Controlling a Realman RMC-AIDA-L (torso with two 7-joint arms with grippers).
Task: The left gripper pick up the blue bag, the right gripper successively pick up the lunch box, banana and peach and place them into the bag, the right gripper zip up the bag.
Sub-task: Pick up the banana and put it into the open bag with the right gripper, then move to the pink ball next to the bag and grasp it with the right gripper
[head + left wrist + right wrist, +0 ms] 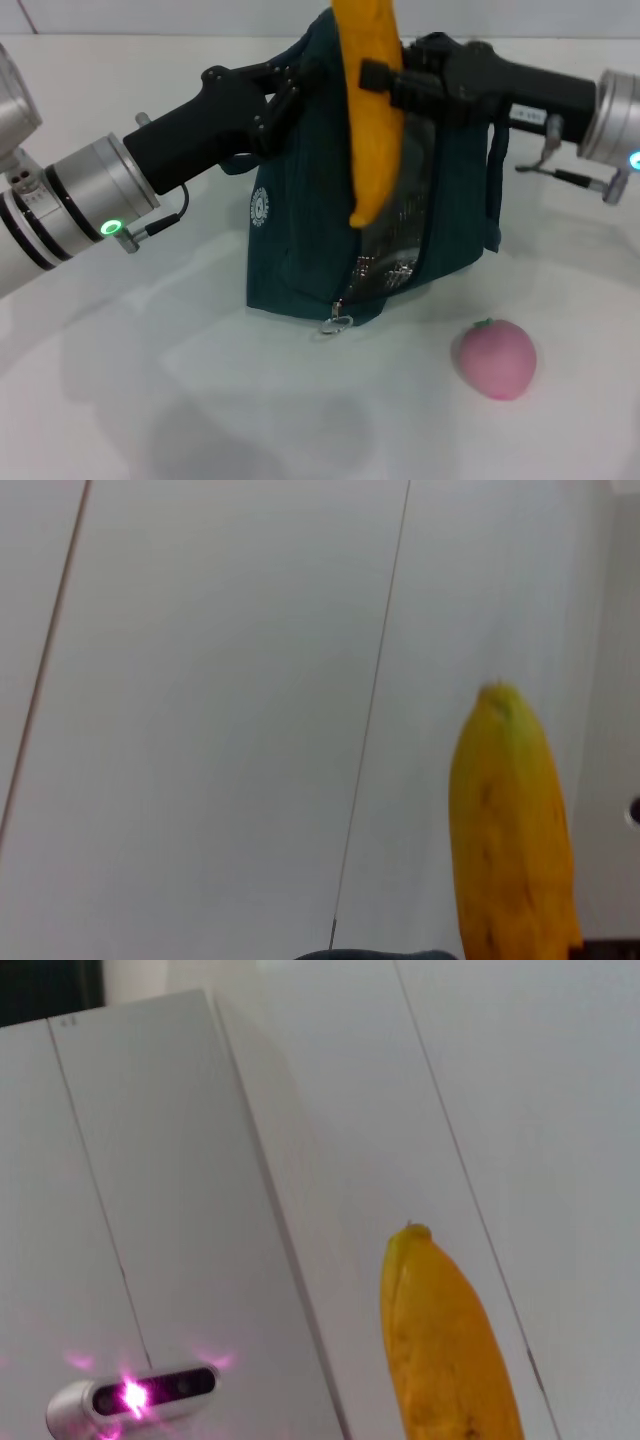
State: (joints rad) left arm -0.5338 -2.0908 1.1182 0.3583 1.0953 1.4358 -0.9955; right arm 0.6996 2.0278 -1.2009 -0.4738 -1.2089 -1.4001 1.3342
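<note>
The blue bag (300, 250) stands at the middle of the table, its zip open and silver lining showing on the side facing me. My left gripper (293, 88) is shut on the bag's top edge on its left side. The banana (370, 120) hangs almost upright in front of the bag's opening, with my right gripper (385, 75) shut on its upper part. The banana's tip also shows in the left wrist view (510, 830) and the right wrist view (450, 1350). The peach (497, 358) lies on the table to the bag's front right. The lunch box is out of view.
A metal ring zipper pull (337, 322) hangs at the bag's lower front corner. One bag handle (495, 175) droops under the right arm. White wall panels fill both wrist views, with a small lit sensor (135, 1397) on one.
</note>
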